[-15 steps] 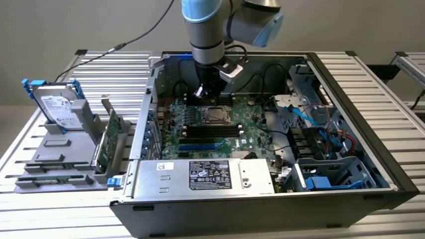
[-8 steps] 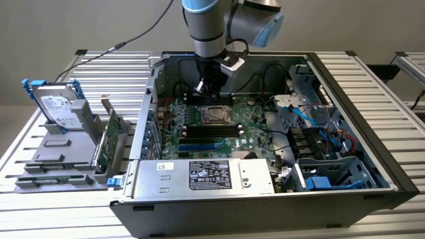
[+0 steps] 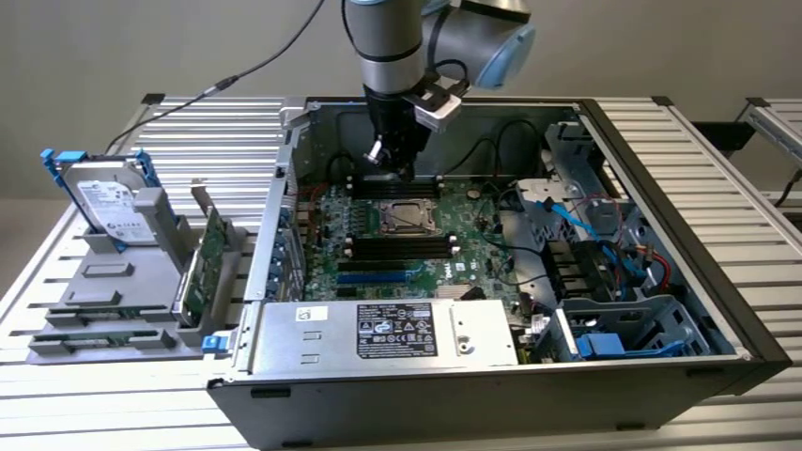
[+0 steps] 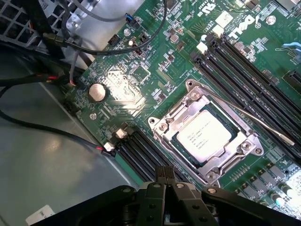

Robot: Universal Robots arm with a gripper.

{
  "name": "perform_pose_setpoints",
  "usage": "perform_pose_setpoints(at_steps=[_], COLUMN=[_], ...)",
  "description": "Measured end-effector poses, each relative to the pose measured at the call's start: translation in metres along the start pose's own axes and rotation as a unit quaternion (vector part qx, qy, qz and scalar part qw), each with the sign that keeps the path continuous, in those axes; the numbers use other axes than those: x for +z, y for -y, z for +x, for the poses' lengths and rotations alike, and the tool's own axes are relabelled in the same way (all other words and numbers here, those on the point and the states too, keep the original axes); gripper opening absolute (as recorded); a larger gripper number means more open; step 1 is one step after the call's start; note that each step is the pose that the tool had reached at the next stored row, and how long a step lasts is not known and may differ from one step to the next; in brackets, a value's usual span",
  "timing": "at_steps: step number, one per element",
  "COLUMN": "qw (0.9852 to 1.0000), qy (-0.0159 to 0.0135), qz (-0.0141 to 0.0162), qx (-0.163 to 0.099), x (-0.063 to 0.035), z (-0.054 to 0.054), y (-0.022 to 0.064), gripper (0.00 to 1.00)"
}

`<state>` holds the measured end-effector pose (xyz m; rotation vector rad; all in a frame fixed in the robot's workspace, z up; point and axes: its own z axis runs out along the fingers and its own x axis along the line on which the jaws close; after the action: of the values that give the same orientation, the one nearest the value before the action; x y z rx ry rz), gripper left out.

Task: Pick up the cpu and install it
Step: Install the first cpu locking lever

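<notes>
1. The open computer case lies on its side on a slatted metal counter, its green motherboard facing up.
2. The cpu sits flat in the motherboard's socket, ringed by a silver metal frame; in the exterior view it shows as a small square near the board's middle.
3. The arm reaches down into the case, and its pincer hangs just above the board beside the socket, on the far side from the power supply. Its tips are drawn together with nothing between them; in the wrist view the dark fingers meet above the black memory slots.
4. A thin socket lever runs slantwise along one side of the frame, just beside the chip.
5. Two banks of black memory slots flank the socket, one on each side. One round coin battery sits on the board well apart from the socket.
6. Loose black cables loop over the board's edge near the case wall.
7. One power supply with a white label fills the near end of the case; blue cables trail at the exterior view's right.
8. Outside the case, at the exterior view's left, a grey rack holds one hard drive upright and a green circuit card on edge.
</notes>
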<state>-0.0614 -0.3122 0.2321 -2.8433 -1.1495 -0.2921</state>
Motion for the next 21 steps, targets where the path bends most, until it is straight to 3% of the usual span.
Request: perform_pose_setpoints(at_steps=[7, 12, 13, 16, 19, 21], qw=[1.0000, 1.0000, 1.0000, 0.9999, 0.9997, 0.9996], qy=[0.0000, 0.0006, 0.0019, 0.0110, 0.0183, 0.0198], qz=[0.0001, -0.0007, -0.0021, -0.0116, -0.0186, -0.0206], qx=[0.000, 0.000, 0.000, -0.002, -0.004, -0.004], x=[-0.0090, -0.0100, -0.0098, -0.0080, -0.0056, -0.0022], z=[-0.0026, -0.0025, -0.0021, -0.0014, -0.0019, -0.0025], y=[0.0040, 0.0046, 0.0051, 0.0074, 0.0087, 0.0091], gripper=[0.11, 0.11, 0.11, 0.11, 0.11, 0.11])
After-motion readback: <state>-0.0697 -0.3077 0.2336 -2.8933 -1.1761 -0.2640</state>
